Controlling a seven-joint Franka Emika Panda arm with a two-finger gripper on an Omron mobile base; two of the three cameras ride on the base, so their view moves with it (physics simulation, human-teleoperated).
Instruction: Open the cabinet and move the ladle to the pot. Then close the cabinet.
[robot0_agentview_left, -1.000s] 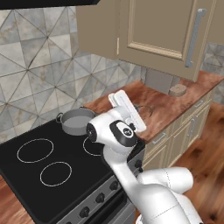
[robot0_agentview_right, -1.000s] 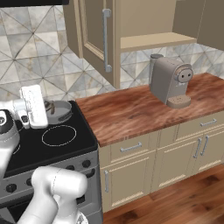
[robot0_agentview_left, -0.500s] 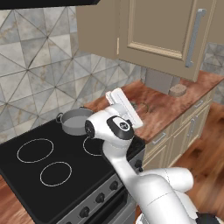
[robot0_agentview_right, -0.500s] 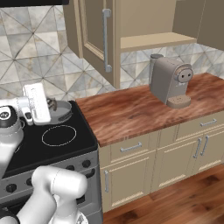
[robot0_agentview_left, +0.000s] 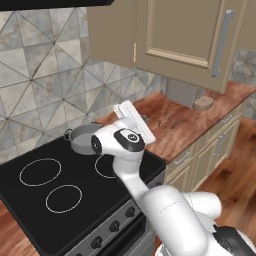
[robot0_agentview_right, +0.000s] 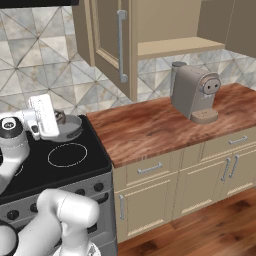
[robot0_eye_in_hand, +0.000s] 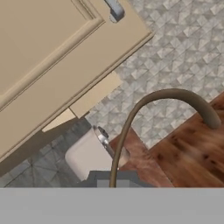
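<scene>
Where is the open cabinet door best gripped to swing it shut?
Grip the long silver bar handle near its middle, coming from the panelled front of the cabinet door and closing across the bar. It runs vertically and stands off the panel, which should leave room behind it.

stovetop (robot0_agentview_left: 50, 200) black, white burner rings. grey pot (robot0_agentview_left: 84, 137) at back right corner, against the tiled wall. white arm bends up over the stove's right side, its flat white hand (robot0_agentview_left: 134, 121) tilted just right of the pot; fingers hidden. cabinet (robot0_agentview_left: 190, 35) door swung open overhead, silver bar handle (robot0_agentview_left: 222, 42) upright. wood counter (robot0_agentview_left: 195, 117) beyond, coffee machine (robot0_agentview_left: 186, 94) partly behind the door.
</scene>
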